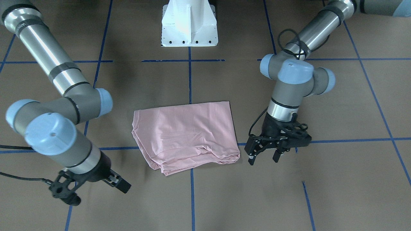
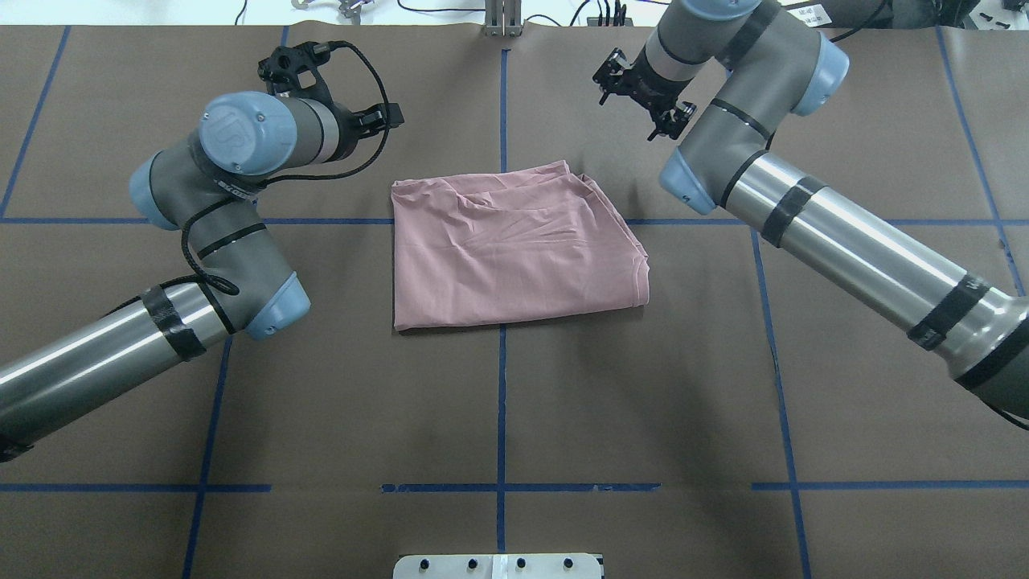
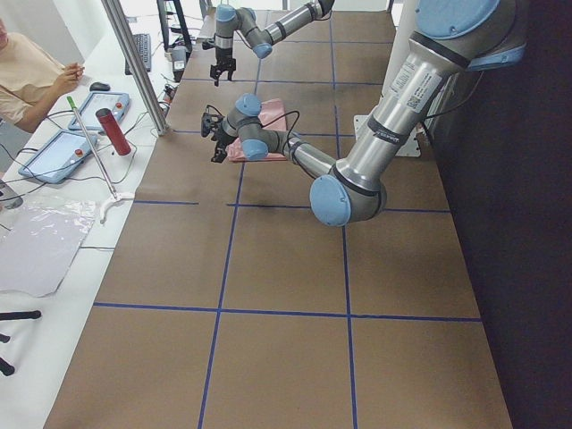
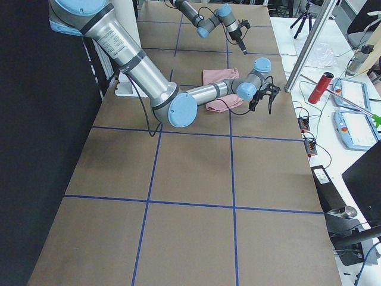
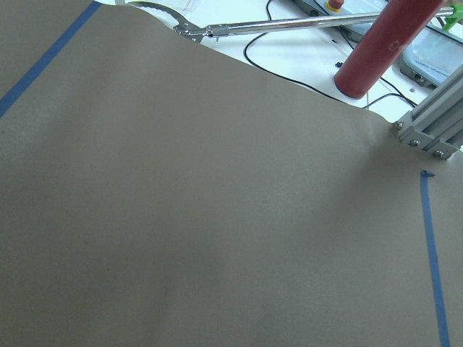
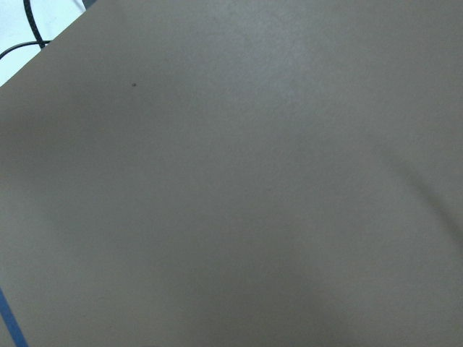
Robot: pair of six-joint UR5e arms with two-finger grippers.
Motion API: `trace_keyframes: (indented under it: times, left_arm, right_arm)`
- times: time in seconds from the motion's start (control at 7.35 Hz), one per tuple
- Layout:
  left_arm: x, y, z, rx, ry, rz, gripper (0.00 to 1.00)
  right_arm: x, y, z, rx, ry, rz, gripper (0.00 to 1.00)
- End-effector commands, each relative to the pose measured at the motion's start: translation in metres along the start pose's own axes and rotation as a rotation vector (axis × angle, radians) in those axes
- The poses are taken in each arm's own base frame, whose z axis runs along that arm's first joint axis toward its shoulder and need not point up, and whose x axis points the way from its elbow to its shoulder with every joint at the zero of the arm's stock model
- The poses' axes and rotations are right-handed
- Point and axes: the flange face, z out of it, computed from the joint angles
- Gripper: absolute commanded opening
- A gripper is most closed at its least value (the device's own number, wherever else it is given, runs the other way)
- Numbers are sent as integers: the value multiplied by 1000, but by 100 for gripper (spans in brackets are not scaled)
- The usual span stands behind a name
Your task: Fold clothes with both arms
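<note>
The pale pink T-shirt [image 1: 186, 134] lies folded into a rough rectangle in the middle of the brown table [image 1: 337, 192]. Its print is hidden. It also shows in the overhead view [image 2: 514, 257]. My left gripper [image 1: 264, 158] points down just beside the shirt's far corner on my left. It is open and empty. My right gripper [image 2: 627, 117] hovers off the shirt's far corner on my right, open and empty. Both wrist views show mostly bare table, not the fingers or the shirt.
The white pedestal [image 1: 189, 35] stands at my side of the table. Blue tape lines [image 2: 501, 402] cross the surface. Past the far edge are a red cylinder [image 5: 380, 50], an aluminium post [image 5: 434, 130], cables and control tablets. A person [image 3: 27, 71] sits there.
</note>
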Motion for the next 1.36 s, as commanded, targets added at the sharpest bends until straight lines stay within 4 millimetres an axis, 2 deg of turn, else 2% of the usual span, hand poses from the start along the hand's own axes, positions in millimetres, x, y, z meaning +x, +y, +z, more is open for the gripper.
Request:
trace_keyframes:
  times: [0.0, 0.14, 0.27, 0.41, 0.54, 0.68, 0.82, 0.95, 1.09, 1.23]
  left_arm:
    - [-135, -56, -62, -115, 11, 266, 100]
    - [-201, -75, -91, -152, 11, 346, 100]
    - [-263, -82, -124, -165, 1, 418, 100]
    - [-316, -90, -155, -161, -16, 461, 100]
    - [-371, -84, -188, -166, -28, 495, 100]
    - [-417, -90, -229, -157, -49, 504, 100]
    - [-434, -101, -267, -183, -75, 488, 100]
    - [-420, -105, -295, -271, -112, 455, 100]
    - [-407, -96, -321, -350, -148, 407, 100]
    - [-432, -67, -318, -407, -164, 348, 100]
  right_arm:
    - [141, -83, -49, -16, 13, -169, 100]
    - [197, -120, -81, -24, 26, -240, 100]
    - [230, -143, -116, -26, 41, -337, 100]
    - [276, -158, -149, -30, 78, -388, 100]
    - [317, -152, -171, -54, 118, -432, 100]
    - [377, -148, -186, -74, 138, -475, 100]
    - [410, -129, -191, -76, 140, -486, 100]
    - [440, -99, -199, -72, 140, -477, 100]
    - [462, -66, -219, -57, 134, -465, 100]
    - [454, -42, -237, -77, 146, -439, 100]
